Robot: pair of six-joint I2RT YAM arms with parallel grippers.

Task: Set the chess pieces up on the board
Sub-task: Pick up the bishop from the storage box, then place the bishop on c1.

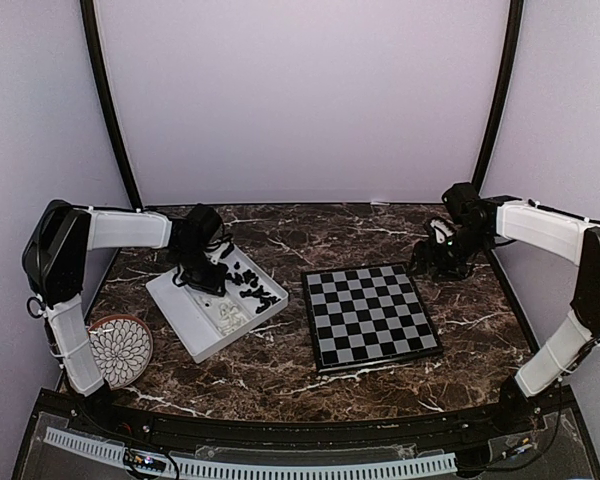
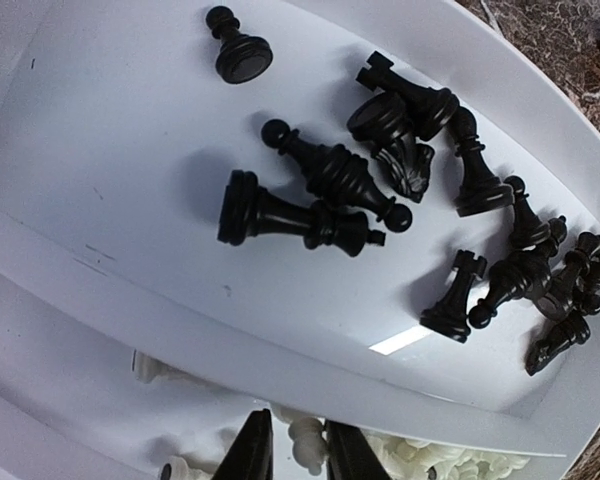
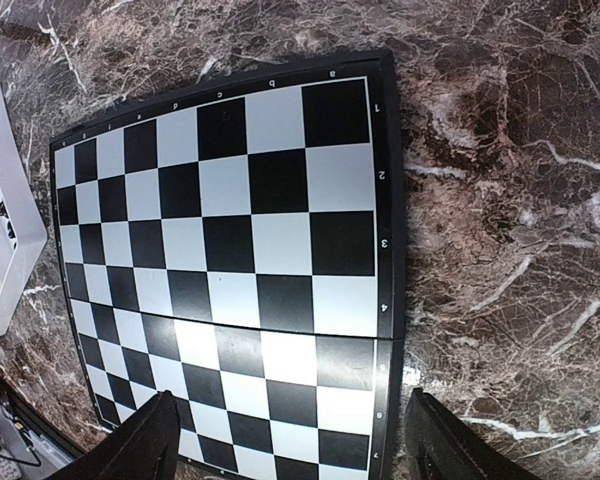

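The board (image 1: 370, 315) lies bare on the marble, with no pieces on it. A white divided tray (image 1: 180, 310) holds the chess pieces: black ones (image 2: 320, 190) lie toppled in the far compartment, white ones (image 2: 450, 465) in the near one. My left gripper (image 1: 208, 278) is down in the tray. Its narrowly open jaws (image 2: 297, 425) flank one white piece (image 2: 308, 442), which touches the right finger while a thin gap shows on the left. My right gripper (image 1: 438, 258) hovers open over the board's right edge (image 3: 385, 250), fingers wide (image 3: 292, 400), holding nothing.
A round patterned plate (image 1: 120, 350) sits at the near left beside the left arm's base. The tray's divider wall (image 2: 180, 290) runs between the two compartments. Brown marble tabletop (image 3: 500, 200) surrounds the board; purple walls enclose the back and sides.
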